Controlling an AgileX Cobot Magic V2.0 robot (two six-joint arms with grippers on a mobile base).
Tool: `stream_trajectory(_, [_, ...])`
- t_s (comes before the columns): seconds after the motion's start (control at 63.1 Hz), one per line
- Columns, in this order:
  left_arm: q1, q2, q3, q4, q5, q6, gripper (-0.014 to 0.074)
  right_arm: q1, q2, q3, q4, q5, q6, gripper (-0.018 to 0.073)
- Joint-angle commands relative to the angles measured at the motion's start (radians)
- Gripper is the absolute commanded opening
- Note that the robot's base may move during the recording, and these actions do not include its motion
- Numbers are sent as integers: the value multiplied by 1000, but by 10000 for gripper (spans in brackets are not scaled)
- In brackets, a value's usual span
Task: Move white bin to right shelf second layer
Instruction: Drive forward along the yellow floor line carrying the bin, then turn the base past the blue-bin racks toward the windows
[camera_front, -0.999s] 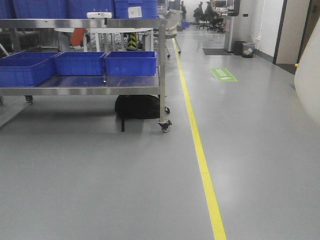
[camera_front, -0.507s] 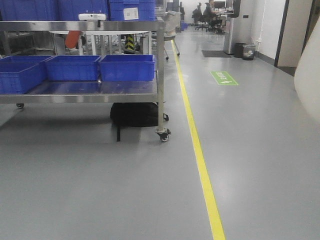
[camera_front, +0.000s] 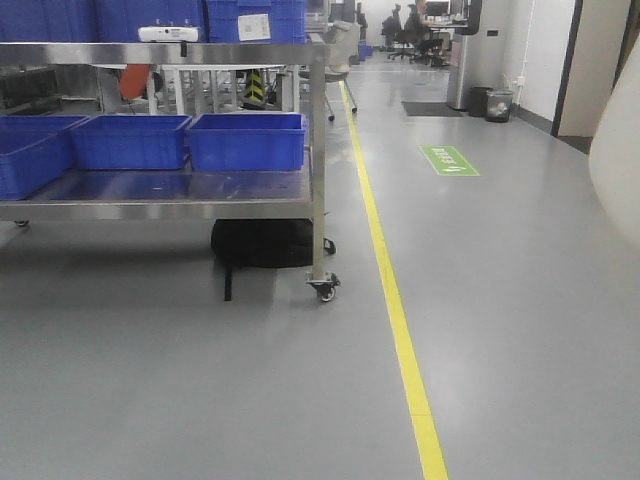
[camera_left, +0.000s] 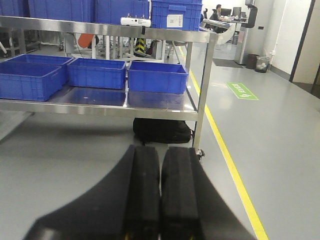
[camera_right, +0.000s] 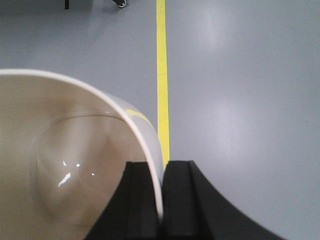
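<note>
Pinching white bin (camera_right: 75, 150) rim, right end effector (camera_right: 161, 172), left end effector (camera_left: 160, 155) closed

Ahead on your left stands a steel trolley (camera_front: 317, 170), with blue crates (camera_front: 245, 142) lined along its lower deck and a black bag (camera_front: 262, 243) on the floor beneath it. Right of the yellow line (camera_front: 400, 330) the grey floor (camera_front: 520, 300) lies open far down the aisle. The white bin (camera_front: 618, 150) blocks your right edge.
</note>
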Motion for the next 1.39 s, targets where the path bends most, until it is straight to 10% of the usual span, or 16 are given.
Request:
stream_trajectory(0.0, [-5,-20,28,-1,-87,-5,85,-6,-5,-28,1,-83,-4,52])
stream_trajectory(1.379, [-5,-20,28,-1,-87,-5,85,-6,-5,-28,1,-83,-4,52])
